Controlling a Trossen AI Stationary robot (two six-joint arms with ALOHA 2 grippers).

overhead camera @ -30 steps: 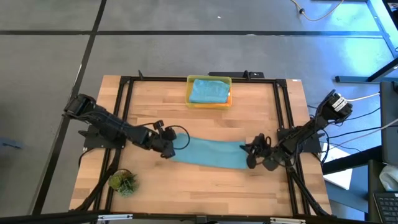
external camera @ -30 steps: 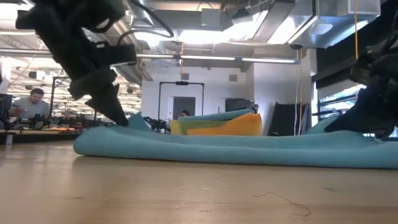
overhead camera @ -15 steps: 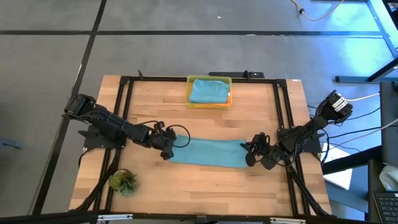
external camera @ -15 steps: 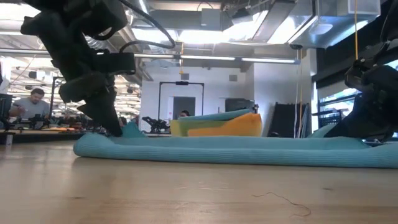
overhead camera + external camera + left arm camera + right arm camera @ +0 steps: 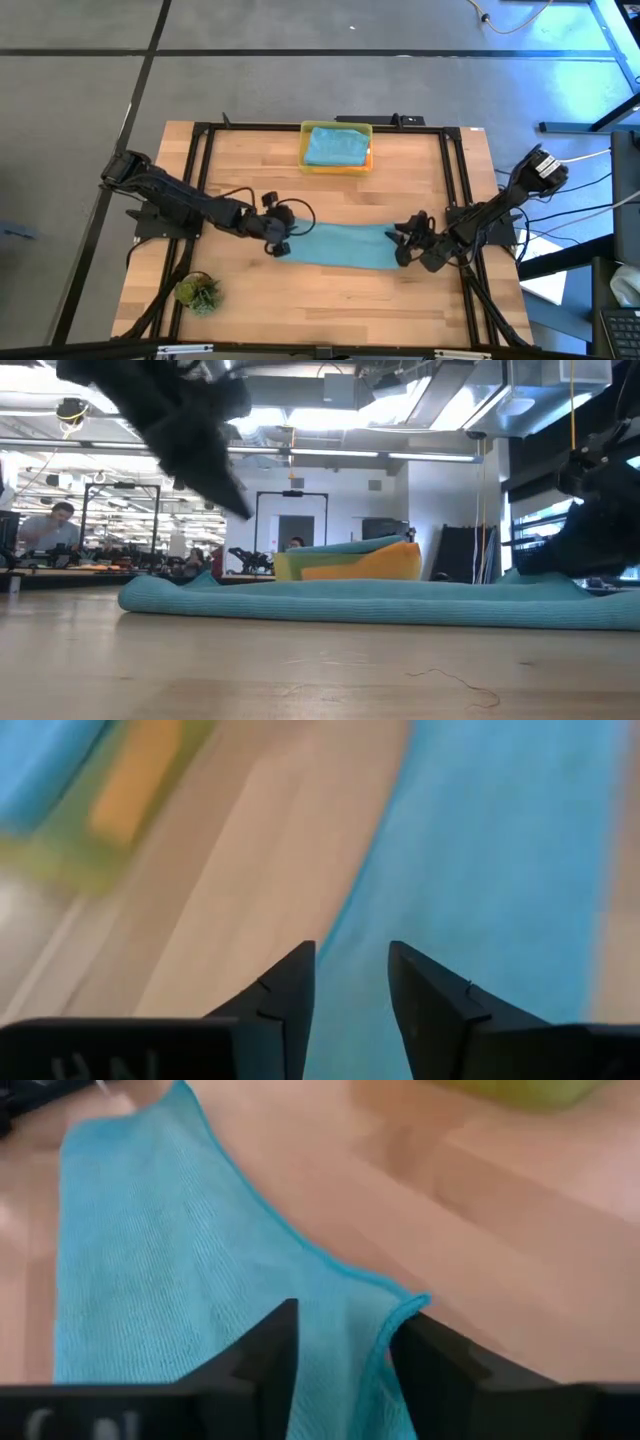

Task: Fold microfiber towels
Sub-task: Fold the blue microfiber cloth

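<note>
Two dark robot arms reach inward over a wood table [image 5: 330, 300], one from each side. Left arm runs from the table's left edge toward centre, elbow low, wrist angled down; left gripper [image 5: 281, 244] sits left of table centre, lifted clear of the table top in the low view. Its fingers [image 5: 285, 1005] stand slightly apart w/ a narrow gap, nothing between them. Right arm comes in from the table's right edge, bent at the elbow; right gripper [image 5: 404, 248] is right of table centre, close to the surface. Its fingers [image 5: 268, 1355] are also parted.
</note>
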